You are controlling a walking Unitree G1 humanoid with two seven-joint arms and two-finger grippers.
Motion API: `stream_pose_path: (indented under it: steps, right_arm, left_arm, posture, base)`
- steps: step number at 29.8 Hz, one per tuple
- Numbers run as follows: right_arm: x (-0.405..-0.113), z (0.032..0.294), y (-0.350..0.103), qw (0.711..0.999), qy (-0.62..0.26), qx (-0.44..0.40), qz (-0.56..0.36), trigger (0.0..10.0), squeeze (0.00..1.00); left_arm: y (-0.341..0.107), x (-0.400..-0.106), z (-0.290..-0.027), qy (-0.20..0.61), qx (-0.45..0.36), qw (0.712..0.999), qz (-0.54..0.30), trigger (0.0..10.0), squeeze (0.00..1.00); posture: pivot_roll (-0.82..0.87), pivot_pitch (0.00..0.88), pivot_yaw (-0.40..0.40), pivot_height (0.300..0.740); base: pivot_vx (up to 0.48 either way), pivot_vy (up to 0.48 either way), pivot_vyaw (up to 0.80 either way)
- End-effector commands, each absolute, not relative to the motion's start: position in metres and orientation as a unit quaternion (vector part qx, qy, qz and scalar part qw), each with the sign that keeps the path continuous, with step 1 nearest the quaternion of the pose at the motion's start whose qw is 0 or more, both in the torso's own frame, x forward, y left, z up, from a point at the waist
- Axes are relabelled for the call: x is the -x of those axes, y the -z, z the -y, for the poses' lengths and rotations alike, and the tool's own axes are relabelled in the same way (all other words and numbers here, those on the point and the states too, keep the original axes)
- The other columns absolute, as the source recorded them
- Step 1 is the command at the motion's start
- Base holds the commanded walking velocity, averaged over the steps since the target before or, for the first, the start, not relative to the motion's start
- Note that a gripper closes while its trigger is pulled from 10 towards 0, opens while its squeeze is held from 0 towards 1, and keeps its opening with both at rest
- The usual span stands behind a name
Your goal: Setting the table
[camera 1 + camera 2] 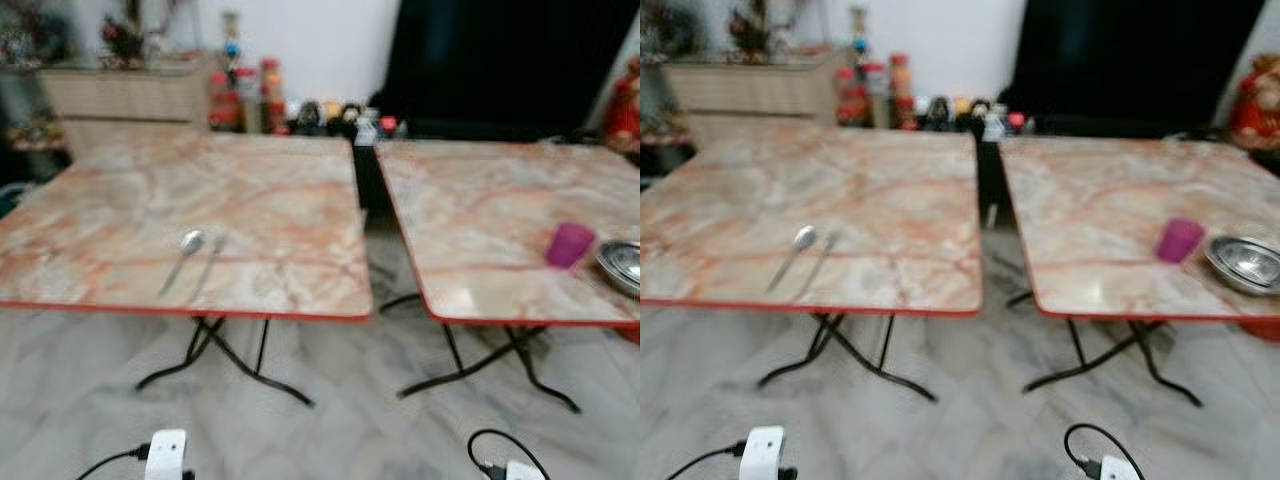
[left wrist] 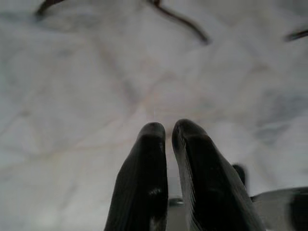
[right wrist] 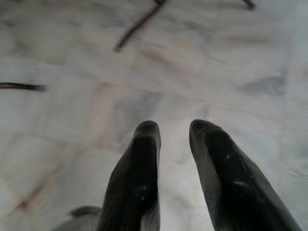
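Lying on the left table (image 1: pixel 250 200), near its front red-trimmed edge, a spoon (image 1: pixel 182 258) and a fork (image 1: pixel 207 262) sit side by side, just apart and roughly parallel; each runs its long axis from the bowl or tines at the far end back toward the near edge, slanting a little to the robot's left. Both look like plain silvery metal, though the picture is blurred and the fork's tines cannot be made out. On the right table (image 1: pixel 480 220), toward its front edge, a small purple cup (image 1: pixel 570 244) stands upright just beside a shiny metal bowl (image 1: pixel 622 264). The right eye view gives the same layout, with the bowl (image 1: pixel 1244 263) more fully in sight and the two tables parted by a narrow gap. Bottles and jars crowd the far wall beside a pale cabinet (image 1: pixel 130 95). In the left wrist view the left gripper (image 2: pixel 168 132) hangs over the marble floor (image 2: pixel 72 96), its two black fingers nearly touching, clasping nothing. In the right wrist view the right gripper (image 3: pixel 174 131) hangs over the same floor with a clear gap between its fingers, empty.
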State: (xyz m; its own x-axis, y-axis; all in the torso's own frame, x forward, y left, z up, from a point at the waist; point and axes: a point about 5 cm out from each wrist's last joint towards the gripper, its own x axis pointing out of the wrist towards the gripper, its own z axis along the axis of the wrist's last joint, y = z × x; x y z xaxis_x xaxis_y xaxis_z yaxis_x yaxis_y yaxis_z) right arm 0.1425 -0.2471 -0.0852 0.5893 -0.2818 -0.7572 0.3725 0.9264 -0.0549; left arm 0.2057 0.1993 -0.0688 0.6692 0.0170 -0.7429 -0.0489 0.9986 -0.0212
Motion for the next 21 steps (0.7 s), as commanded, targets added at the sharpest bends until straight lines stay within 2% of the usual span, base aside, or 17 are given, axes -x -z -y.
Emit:
stream_pose_path:
  steps: [1, 11, 21]
  right_arm:
    - [-0.1553, 0.2414, 0.0813, 0.898, 0.18, -0.063, -0.396, 10.0, 0.0]
    - [-0.1532, 0.2412, 0.0822, 0.896, 0.184, -0.067, -0.398, 10.0, 0.0]
    - [-0.1532, 0.2404, 0.0822, 0.897, 0.186, -0.07, -0.395, 10.0, 0.0]
  left_arm:
    - [0.068, -0.2026, -0.2131, -0.028, 0.002, 0.912, -0.409, 10.0, 0.0]
    - [0.0664, -0.2045, -0.2158, -0.031, -0.001, 0.913, -0.407, 10.0, 0.0]
    - [0.066, -0.2045, -0.2175, -0.036, 0.003, 0.914, -0.405, 10.0, 0.0]
  posture:
    - [0.04, 0.0, -0.069, 0.74]
    - [0.04, 0.0, -0.067, 0.74]
    - [0.04, 0.0, -0.067, 0.74]
  base:
    - [0.352, 0.0, 0.0]
    - [0.351, 0.0, 0.0]
    - [0.0, 0.0, 0.0]
